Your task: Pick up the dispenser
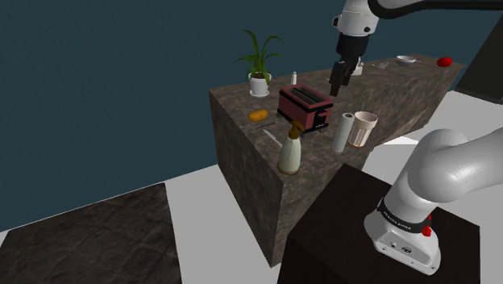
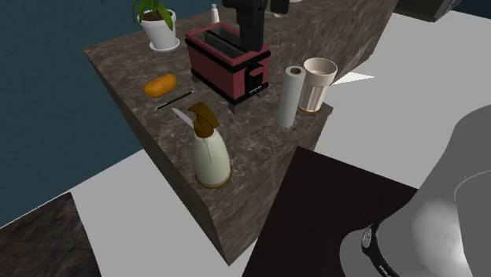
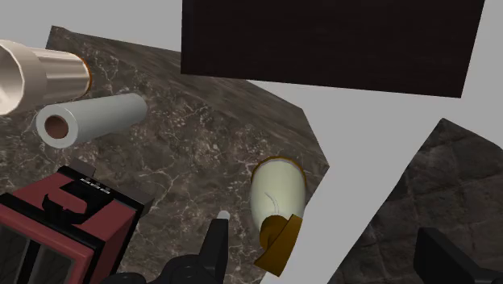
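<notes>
The dispenser [image 1: 292, 153] [image 2: 211, 153] is a cream bottle with a brown trigger top, standing upright near the front corner of the dark stone counter [image 2: 263, 142]. In the wrist view the dispenser [image 3: 276, 202] lies ahead of the gripper, close to the left finger [image 3: 214, 246] and not between the fingers. My black gripper [image 1: 335, 85] [image 2: 250, 35] hangs above the red toaster, well back from the bottle and higher than it. The gripper [image 3: 326, 254] is open and holds nothing.
A red toaster [image 1: 305, 107] [image 2: 227, 61] stands behind the dispenser. A paper towel roll [image 1: 343, 132] [image 2: 292, 96] and a beige cup [image 1: 364, 127] [image 2: 318, 83] stand toward the stand [image 1: 355, 218]. An orange loaf [image 2: 160, 84], a thin utensil [image 2: 175, 99] and a potted plant [image 1: 259, 60] sit further back.
</notes>
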